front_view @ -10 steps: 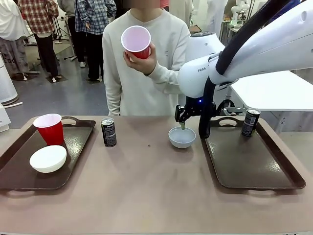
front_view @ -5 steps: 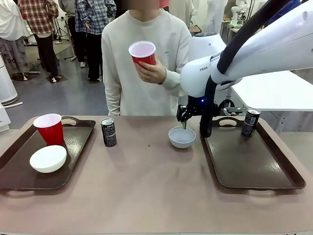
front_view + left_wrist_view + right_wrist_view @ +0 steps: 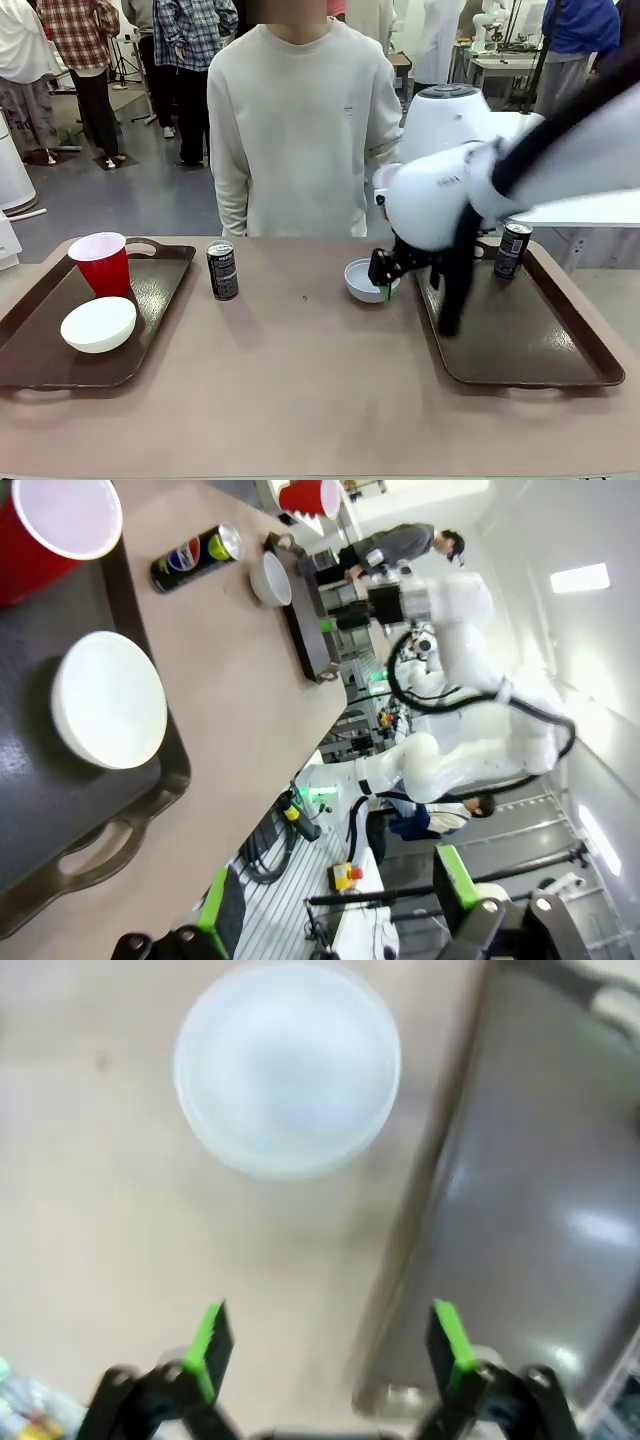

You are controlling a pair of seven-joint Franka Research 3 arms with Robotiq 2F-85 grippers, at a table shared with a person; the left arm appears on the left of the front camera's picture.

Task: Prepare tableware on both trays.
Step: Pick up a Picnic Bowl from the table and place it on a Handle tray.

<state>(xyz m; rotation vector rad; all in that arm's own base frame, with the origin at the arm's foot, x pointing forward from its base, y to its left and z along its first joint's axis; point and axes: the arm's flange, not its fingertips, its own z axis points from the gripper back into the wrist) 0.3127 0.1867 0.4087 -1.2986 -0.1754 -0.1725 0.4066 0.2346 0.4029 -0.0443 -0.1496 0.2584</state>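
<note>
The blurred right arm (image 3: pixel 440 195) covers one edge of the grey-blue bowl (image 3: pixel 357 278) and part of the right tray (image 3: pixel 520 345); right jaws and left jaws stand apart, empty

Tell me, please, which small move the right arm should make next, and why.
Probably ease the open right pincer forward to the rim of the grey-blue bowl. The bowl stands on the table beside the right tray, not in it, and the pincer holds nothing.
</note>
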